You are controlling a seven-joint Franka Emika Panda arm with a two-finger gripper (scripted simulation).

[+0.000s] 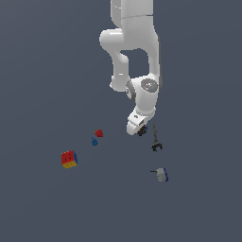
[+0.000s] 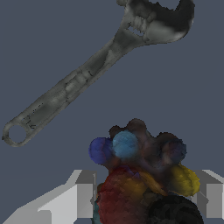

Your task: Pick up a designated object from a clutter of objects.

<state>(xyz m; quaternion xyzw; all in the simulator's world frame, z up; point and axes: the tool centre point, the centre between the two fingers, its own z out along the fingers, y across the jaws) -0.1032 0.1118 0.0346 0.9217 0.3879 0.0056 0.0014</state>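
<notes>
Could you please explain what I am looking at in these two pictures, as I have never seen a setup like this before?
These are simulator renders of one white robot arm. The exterior view looks at the whole scene from off the arm; the wrist view comes from a camera on the arm's wrist, looking down past its fingers.

The gripper is down at the grey floor, around a small dark lumpy item with blue, yellow and red patches. The item sits between the two fingers; whether they already squeeze it, I cannot tell.

Just beside it lies a dark grey wrench. Scattered elsewhere are a colour puzzle cube, a red lump, a blue lump and a white-blue item.
</notes>
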